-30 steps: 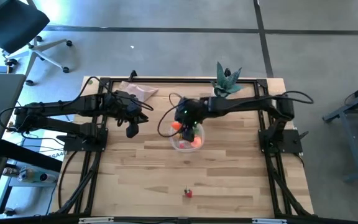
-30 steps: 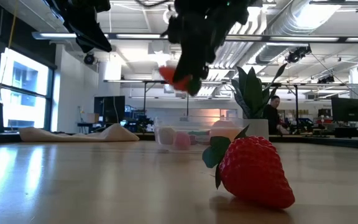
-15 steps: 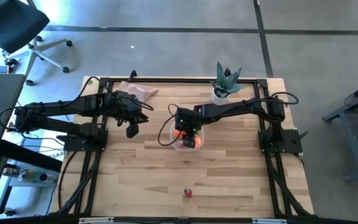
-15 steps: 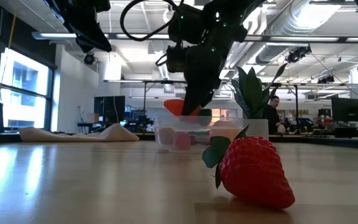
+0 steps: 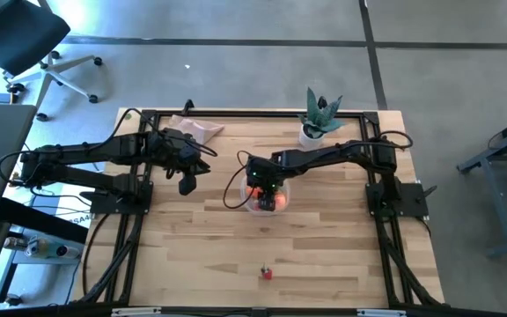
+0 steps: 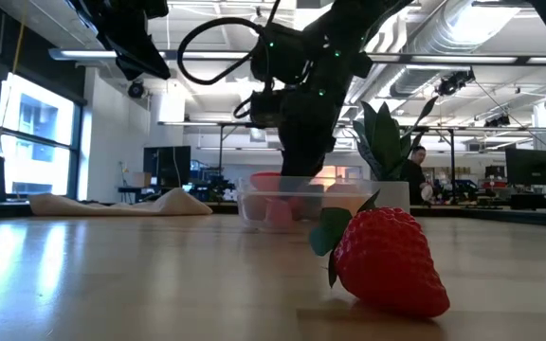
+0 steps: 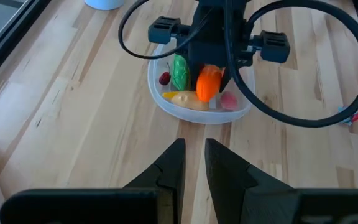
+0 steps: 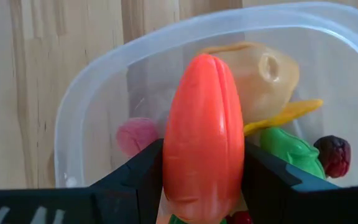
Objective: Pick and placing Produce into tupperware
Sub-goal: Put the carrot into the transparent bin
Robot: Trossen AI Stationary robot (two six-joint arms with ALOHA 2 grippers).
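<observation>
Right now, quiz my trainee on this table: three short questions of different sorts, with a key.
1. True or false: the right pincer holds the orange pepper over the clear tupperware.
2. Which produce piece lies alone on the wooden table? A) strawberry B) green pepper C) banana
3. Fill in: the left pincer hangs apart from the tupperware, its fingers ____.

Key: 1 true; 2 A; 3 shut
</observation>
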